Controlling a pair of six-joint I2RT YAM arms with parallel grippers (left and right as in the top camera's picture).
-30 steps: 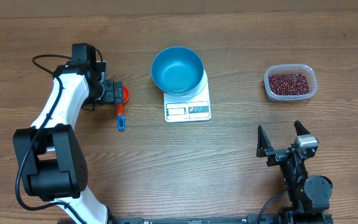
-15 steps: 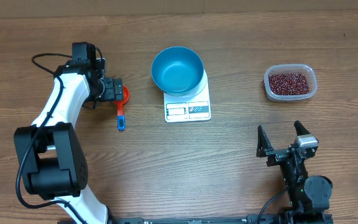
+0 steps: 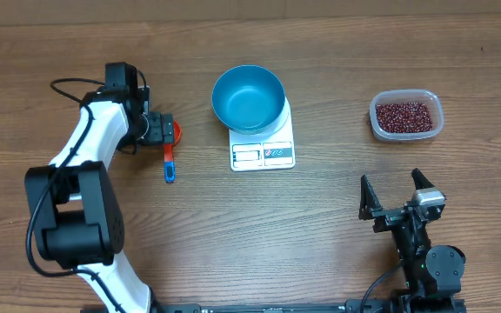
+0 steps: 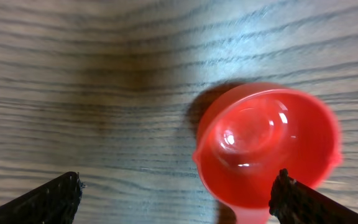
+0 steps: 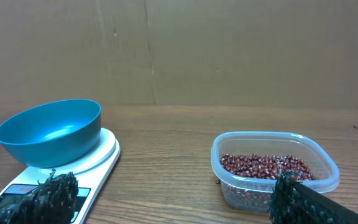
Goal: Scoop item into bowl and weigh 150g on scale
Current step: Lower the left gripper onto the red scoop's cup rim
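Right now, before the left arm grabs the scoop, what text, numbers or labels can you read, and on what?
Nothing is legible in any view.
Scale: display window and a printed patch on its front, both too small to read.
Blue bowl, red scoop, bean container: no markings show.

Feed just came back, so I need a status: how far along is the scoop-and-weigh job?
Done: the blue bowl sits empty on the scale. In hand: the left gripper hovers over the red scoop, fingers open, nothing gripped. Left: grasp the scoop, carry beans from the container into the bowl, reach 150g. The right gripper is parked open.
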